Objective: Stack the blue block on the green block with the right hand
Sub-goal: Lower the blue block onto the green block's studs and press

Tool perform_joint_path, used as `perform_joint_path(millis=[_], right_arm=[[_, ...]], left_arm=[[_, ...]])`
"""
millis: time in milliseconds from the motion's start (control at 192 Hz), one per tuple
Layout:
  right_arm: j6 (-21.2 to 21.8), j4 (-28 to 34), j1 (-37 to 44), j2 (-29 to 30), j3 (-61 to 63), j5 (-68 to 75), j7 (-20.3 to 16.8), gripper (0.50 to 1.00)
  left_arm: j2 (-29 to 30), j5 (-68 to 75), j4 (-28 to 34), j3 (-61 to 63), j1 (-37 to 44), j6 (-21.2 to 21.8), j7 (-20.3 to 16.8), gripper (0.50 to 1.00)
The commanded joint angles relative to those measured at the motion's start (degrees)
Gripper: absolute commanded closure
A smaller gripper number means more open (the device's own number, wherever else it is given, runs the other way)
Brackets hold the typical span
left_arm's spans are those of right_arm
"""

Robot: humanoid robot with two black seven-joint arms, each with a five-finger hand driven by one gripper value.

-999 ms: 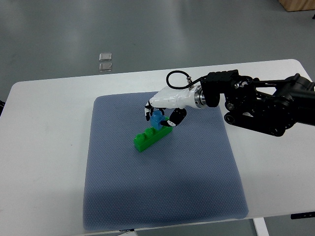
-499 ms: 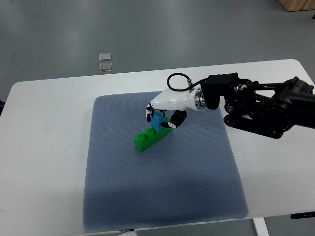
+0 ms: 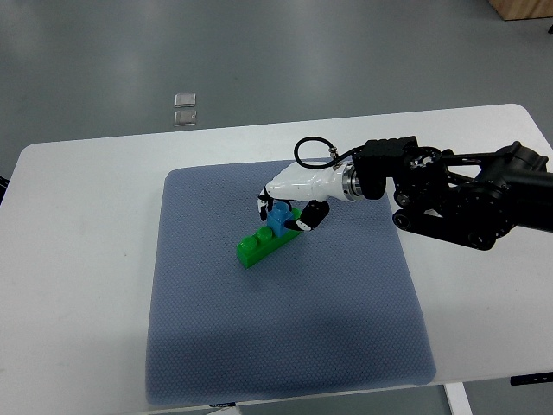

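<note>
Mat: a blue-grey mat point(image 3: 285, 328) covers the middle of the white table point(image 3: 78, 285), reaching its near edge.
Green block: the long green block point(image 3: 259, 246) lies aslant on the mat's far half, toward the table's far edge.
Blue block: the small blue block point(image 3: 278, 216) sits on the green block, one stud in from its far, right end.
Right hand: the white right hand point(image 3: 289, 210) comes in from the table's right edge, fingers pinching the blue block.
</note>
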Motion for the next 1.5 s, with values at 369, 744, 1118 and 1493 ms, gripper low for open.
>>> perform_joint_path(millis=[369, 744, 1118, 1493], right_arm=[[-0.83, -0.57, -0.33, 0.37, -0.46, -0.62, -0.04, 1.000], [-0.92, -0.83, -0.33, 0.45, -0.72, -0.62, -0.04, 0.998], [-0.92, -0.83, -0.24, 0.37, -0.64, -0.27, -0.04, 0.885], [-0.92, -0.74, 0.20, 0.37, -0.55, 0.44, 0.05, 0.781]], left_arm=[[0.00, 0.00, -0.01, 0.00, 0.00, 0.00, 0.00, 0.500], [0.00, 0.00, -0.01, 0.00, 0.00, 0.00, 0.00, 0.500], [0.00, 0.00, 0.08, 0.00, 0.00, 0.00, 0.00, 0.500], [0.00, 0.00, -0.01, 0.00, 0.00, 0.00, 0.00, 0.500]])
